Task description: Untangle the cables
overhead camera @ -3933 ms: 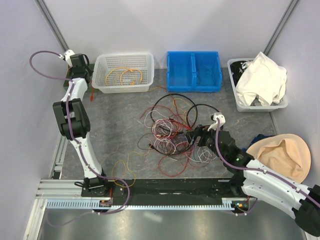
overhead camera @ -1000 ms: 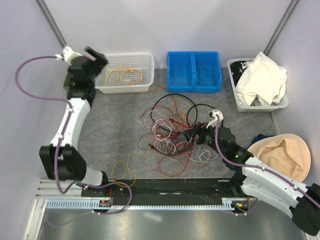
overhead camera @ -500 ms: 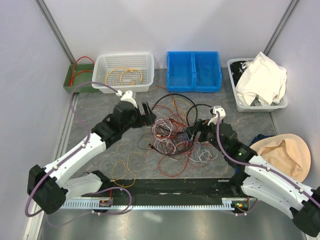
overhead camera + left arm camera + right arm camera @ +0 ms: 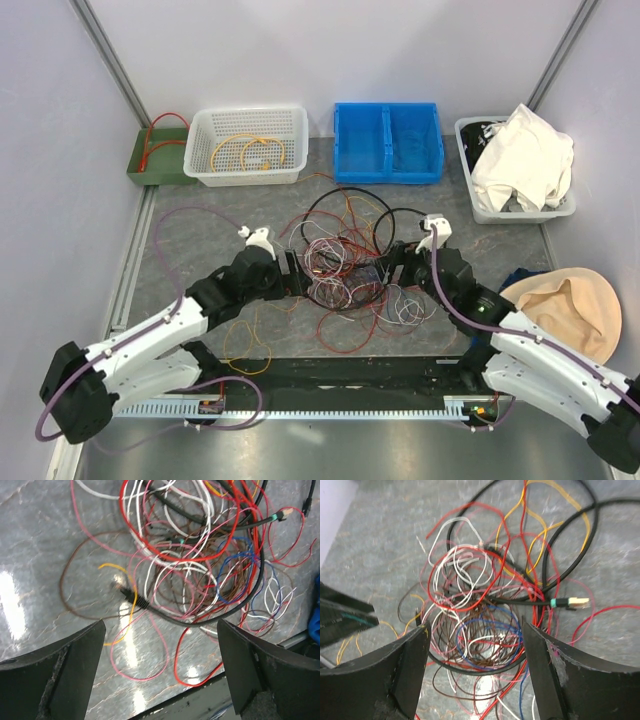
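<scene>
One tangle of cables (image 4: 345,262), mid-counter (image 4: 210,230), between my two end effectors: left end effector (image 4: 293,272) spread, empty; right end effector (image 4: 385,271) spread, empty. One white basket (image 4: 250,176), one yellow cable (image 4: 262,150) coiled inside. One blue bin (image 4: 388,175).

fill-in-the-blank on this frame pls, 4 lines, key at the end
1. The cable coiled in the white basket is ____.
2. The left gripper and right gripper flank the tangled cables, both with jaws ____.
3. The blue bin is split into ____ compartments.
4. The grey bin at the right holds a ____ cloth.

Missing words: yellow; open; two; white.
</scene>
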